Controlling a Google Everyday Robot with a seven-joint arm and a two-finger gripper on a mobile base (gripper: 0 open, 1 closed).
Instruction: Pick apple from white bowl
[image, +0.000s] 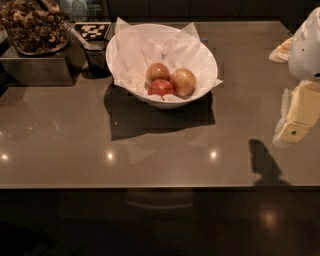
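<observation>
The white bowl (131, 80), lined with crinkled white paper, stands on the brown table at the back centre. Three apples lie in it. The apple (183, 81), the largest and golden-yellow with a reddish blush, is at the right. A smaller yellow-red apple (157, 71) sits behind to its left, and a deep-red apple (161, 87) lies in front. My gripper (294, 131), yellowish under a white arm casing (306, 47), hangs at the right edge of the view, above the table, well to the right of the bowl and touching nothing.
A glass container of brown snack mix (32, 25) sits on a metal box (35, 67) at the back left. A checkered marker (92, 31) and a dark cup with a spoon (96, 57) stand left of the bowl. The table's front edge (150, 186) runs across the view.
</observation>
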